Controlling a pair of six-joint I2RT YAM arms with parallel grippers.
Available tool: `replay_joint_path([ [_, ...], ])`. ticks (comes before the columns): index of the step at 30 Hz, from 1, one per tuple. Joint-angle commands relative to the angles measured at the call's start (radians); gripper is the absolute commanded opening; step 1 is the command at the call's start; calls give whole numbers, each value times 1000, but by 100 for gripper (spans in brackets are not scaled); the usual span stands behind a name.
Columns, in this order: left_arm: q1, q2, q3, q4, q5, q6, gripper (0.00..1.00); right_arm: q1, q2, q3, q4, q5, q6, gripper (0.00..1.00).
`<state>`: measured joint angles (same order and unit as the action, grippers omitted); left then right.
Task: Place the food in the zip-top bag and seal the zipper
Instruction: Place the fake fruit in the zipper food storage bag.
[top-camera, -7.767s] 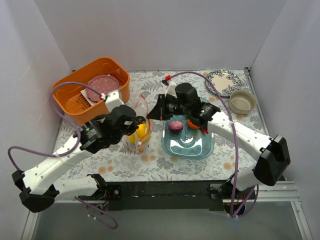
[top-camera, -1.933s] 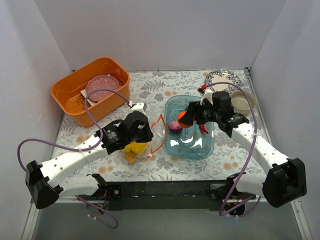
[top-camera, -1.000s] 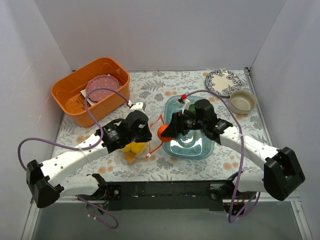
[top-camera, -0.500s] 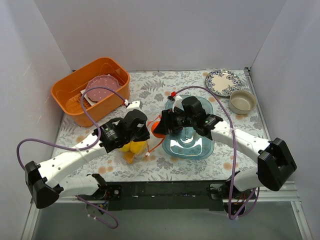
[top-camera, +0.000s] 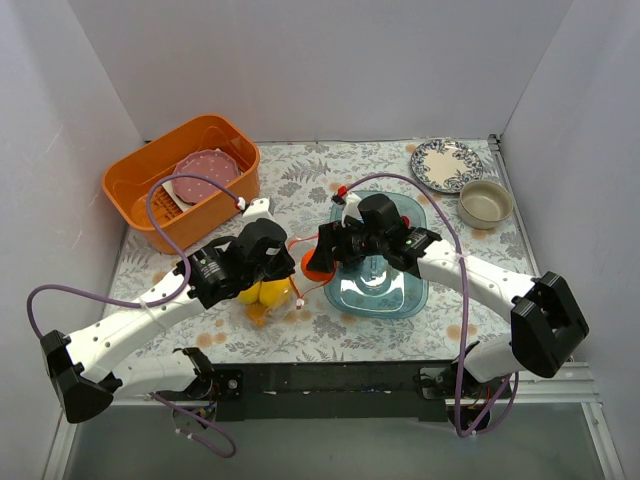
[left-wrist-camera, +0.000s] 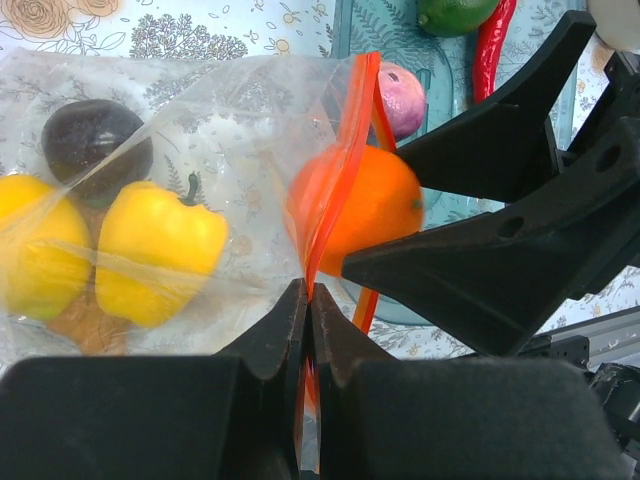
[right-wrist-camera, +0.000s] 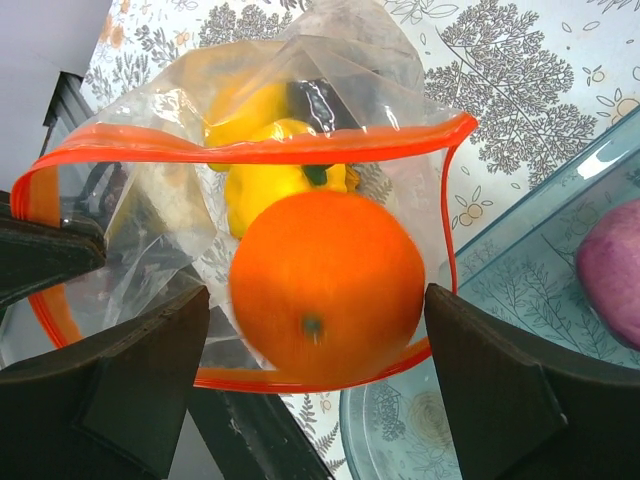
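The zip-top bag (left-wrist-camera: 230, 110) lies left of the blue tray (top-camera: 400, 296), its mouth held up and agape. My left gripper (left-wrist-camera: 308, 295) is shut on the zipper (left-wrist-camera: 345, 150) at the mouth's near edge. Inside the bag are a yellow pepper (left-wrist-camera: 160, 245), a lemon (left-wrist-camera: 30, 255) and a dark round fruit (left-wrist-camera: 95, 135). My right gripper (right-wrist-camera: 317, 300) stands open at the mouth. The orange (right-wrist-camera: 325, 285) is blurred between its fingers, with a gap on each side, just inside the orange-red rim. A purple onion (left-wrist-camera: 402, 98), a lime (left-wrist-camera: 455, 12) and a red chili (left-wrist-camera: 495, 45) lie in the tray.
An orange basket (top-camera: 185, 180) holding a pink plate (top-camera: 205, 170) stands at the back left. At the back right are a patterned plate (top-camera: 447, 163) and a beige bowl (top-camera: 485, 203). White walls close in the floral table on three sides.
My right arm carried the orange leftwards from the tray to the bag's mouth, and its jaws have widened off the orange. My left gripper kept its hold and lowered the bag's mouth slightly.
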<state>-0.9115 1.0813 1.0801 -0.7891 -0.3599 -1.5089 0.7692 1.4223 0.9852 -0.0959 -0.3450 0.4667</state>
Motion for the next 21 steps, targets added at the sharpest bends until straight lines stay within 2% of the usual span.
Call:
replay_joint_path([
  [1, 5, -20, 26, 1, -28, -10, 0, 7, -46, 43, 28, -2, -19, 96],
  [8, 6, -14, 34, 2, -30, -8, 0, 7, -66, 38, 10, 4, -20, 96],
  [14, 6, -18, 29, -12, -43, -10, 0, 1, -172, -5, -31, 217, 4, 96],
  [18, 7, -46, 27, -45, -114, -33, 0, -27, -233, -16, -134, 469, 39, 98],
  [21, 8, -73, 3, -22, -126, -8, 0, -83, -237, -17, -209, 503, 55, 98],
])
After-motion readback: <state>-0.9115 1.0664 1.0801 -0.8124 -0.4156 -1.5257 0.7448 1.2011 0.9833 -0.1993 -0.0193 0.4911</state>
